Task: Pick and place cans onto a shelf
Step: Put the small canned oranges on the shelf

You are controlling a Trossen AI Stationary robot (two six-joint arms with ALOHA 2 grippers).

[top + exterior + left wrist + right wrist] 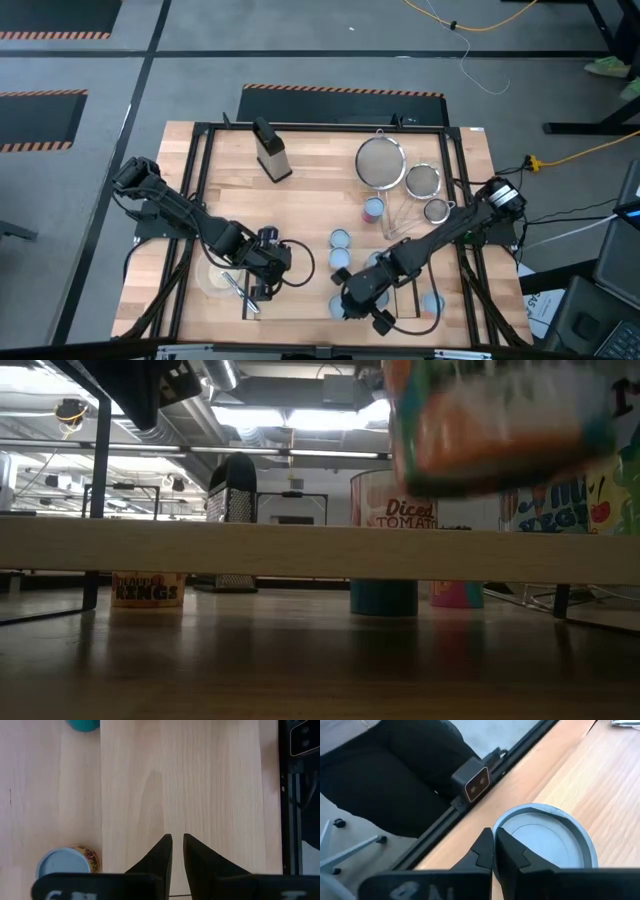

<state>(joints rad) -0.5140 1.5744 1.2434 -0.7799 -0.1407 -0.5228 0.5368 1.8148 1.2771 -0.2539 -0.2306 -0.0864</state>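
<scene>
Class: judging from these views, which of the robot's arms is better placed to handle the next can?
Probably the left: the right gripper, fingers nearly shut, already holds a round silver-topped can by its rim. The left gripper faces mostly bare light-wood shelf board, with two cans off to the side.

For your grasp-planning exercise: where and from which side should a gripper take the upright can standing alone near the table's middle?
Grip the can across its round side wall, coming straight down from above. It stands upright with its flat lid up, but strainer handles lie close on its right, so the fingers have less room there.
</scene>
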